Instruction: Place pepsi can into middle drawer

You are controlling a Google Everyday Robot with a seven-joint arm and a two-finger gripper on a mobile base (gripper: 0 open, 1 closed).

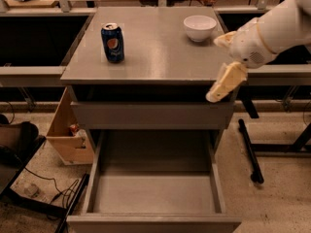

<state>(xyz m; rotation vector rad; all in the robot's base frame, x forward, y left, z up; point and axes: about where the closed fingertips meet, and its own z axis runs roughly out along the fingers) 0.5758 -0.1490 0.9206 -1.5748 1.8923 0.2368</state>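
Pepsi can [112,42] and bowl [199,27] stand on the grey cabinet top [165,55], tool [214,69] spread apart at its right edge.

A speckled beige floor [277,203] lay under the matte-grey cabinet [160,57]; an open brown cardboard box [68,142] stood just beside it.

We see a smooth white arm [274,28] of rounded segments, ending in a cream-yellow gripper [226,80] at the cabinet top's [160,52] right edge.
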